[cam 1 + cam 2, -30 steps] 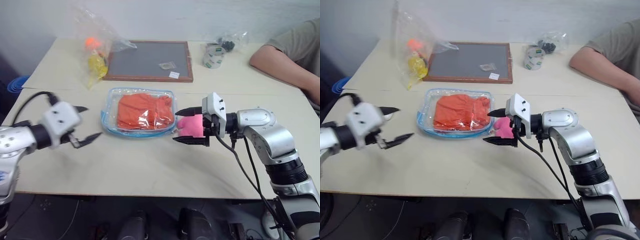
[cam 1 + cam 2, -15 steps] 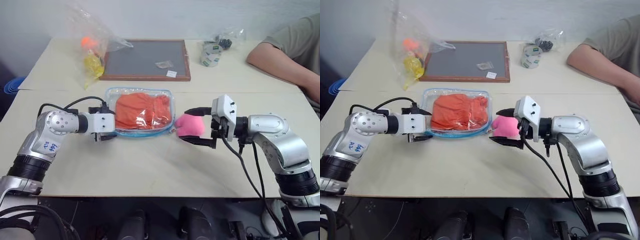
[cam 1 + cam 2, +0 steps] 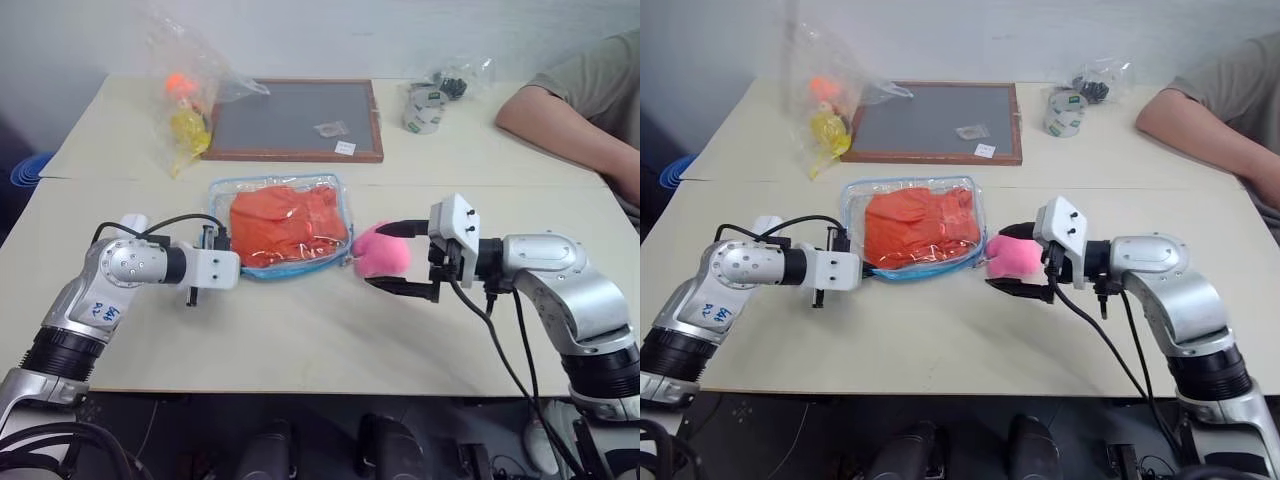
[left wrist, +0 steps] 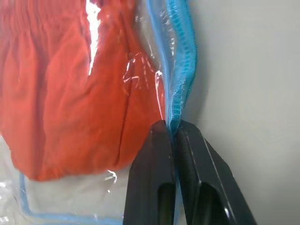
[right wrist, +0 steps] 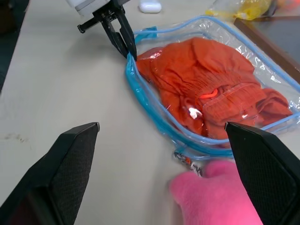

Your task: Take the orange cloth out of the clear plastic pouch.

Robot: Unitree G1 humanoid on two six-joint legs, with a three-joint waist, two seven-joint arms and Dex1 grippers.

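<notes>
The clear plastic pouch (image 3: 224, 196) lies flat on the table's middle with the orange cloth (image 3: 285, 218) inside it, wrinkled and folded. My left gripper (image 4: 171, 125) is shut on the pouch's light blue zipper edging (image 4: 180, 70) at the end nearest my left arm; the right wrist view shows its fingertips (image 5: 129, 50) pinching that edge. My right gripper (image 3: 378, 256) is open at the pouch's other end, one finger above and one below the pink plush charm (image 3: 1012, 257), which hangs on a short chain (image 5: 183, 158).
Behind the pouch are a framed grey board (image 3: 290, 118), a crinkly clear bag (image 3: 185, 100) of orange and yellow items to its left, and a tape roll (image 3: 423, 108) to its right. A person's arm (image 3: 565, 118) rests on the far right corner.
My left arm swung in from the left and lowered, and its gripper shut on the pouch's blue edge. My right gripper stayed open around the pink charm, drifting slightly right.
</notes>
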